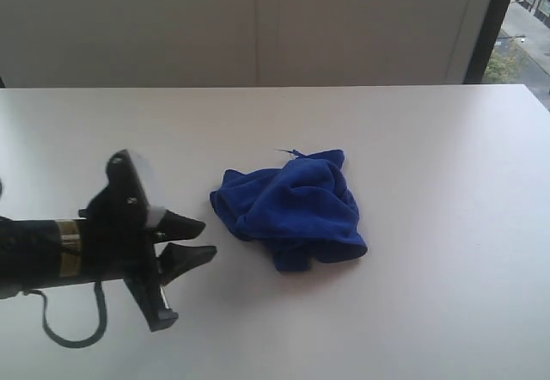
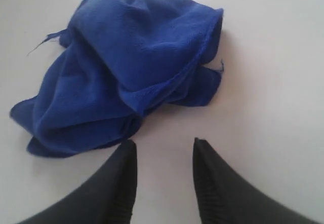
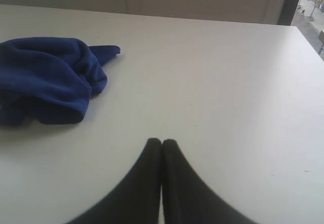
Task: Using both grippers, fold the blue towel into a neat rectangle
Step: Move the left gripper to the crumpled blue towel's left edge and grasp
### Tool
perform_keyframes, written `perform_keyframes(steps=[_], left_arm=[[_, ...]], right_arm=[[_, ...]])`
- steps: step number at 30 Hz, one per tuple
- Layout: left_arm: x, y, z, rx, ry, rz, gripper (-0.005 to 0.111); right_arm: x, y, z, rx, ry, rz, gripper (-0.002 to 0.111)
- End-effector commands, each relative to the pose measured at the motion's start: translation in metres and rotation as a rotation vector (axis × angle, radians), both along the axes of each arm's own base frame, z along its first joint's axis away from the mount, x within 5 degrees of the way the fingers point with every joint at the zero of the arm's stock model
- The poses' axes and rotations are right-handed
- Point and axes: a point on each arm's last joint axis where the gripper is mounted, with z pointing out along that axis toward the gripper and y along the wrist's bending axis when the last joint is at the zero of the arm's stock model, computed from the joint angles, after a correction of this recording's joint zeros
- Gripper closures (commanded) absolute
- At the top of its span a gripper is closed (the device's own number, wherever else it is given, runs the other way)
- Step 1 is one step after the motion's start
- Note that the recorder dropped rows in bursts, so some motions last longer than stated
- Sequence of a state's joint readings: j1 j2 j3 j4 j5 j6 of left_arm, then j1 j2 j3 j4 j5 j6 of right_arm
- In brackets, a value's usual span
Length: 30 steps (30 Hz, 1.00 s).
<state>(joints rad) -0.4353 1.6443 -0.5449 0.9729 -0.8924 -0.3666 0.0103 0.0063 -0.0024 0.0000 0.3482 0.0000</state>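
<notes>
towel: blue towel [image 1: 288,204] lies crumpled in a loose heap on the white table [image 1: 430,139], about mid-table, not folded
towel detail: hemmed edge shows along the top fold in the left wrist view [image 2: 126,67]; a thin loose thread [image 1: 284,150] sticks out at the far corner
left gripper: left gripper [image 1: 209,236] sits near-left on the table side, fingers pointing right toward the towel
left jaws: parted, a clear gap between them, nothing in it [image 2: 164,143]
towel vs left gripper: towel is just right of the fingertips, close but apart, no contact; one fingertip [image 2: 130,148] is near the towel's nearest edge
right gripper: right gripper [image 3: 162,142] shows only in its wrist view, fingers pressed together, holding nothing
towel vs right gripper: towel [image 3: 45,77] is well apart from it, bare table between
</notes>
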Motion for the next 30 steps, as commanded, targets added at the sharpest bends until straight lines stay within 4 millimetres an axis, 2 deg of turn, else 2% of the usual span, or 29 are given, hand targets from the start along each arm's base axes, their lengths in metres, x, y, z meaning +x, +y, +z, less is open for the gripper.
perform_keyframes(steps=[1,5,12,16,24,30], left_arm=[[0.017,-0.021,-0.018,0.044,0.002,0.032,0.063],[0.026,-0.026,-0.027,0.057,-0.011,0.026,0.063],[0.046,-0.035,-0.030,0.020,-0.026,0.065,0.063],[0.047,-0.042,-0.032,-0.013,-0.041,0.026,0.063],[0.045,-0.048,-0.022,-0.132,-0.080,-0.019,0.063],[0.045,-0.048,-0.022,-0.134,-0.079,-0.012,0.063]], right_arm=[[0.000,0.000,0.000,-0.006,-0.010,0.000,0.108],[0.000,0.000,0.000,-0.006,-0.010,0.000,0.108],[0.000,0.000,0.000,-0.006,-0.010,0.000,0.108],[0.000,0.000,0.000,-0.006,-0.010,0.000,0.108],[0.000,0.000,0.000,-0.006,-0.010,0.000,0.108],[0.000,0.000,0.000,-0.006,-0.010,0.000,0.108]])
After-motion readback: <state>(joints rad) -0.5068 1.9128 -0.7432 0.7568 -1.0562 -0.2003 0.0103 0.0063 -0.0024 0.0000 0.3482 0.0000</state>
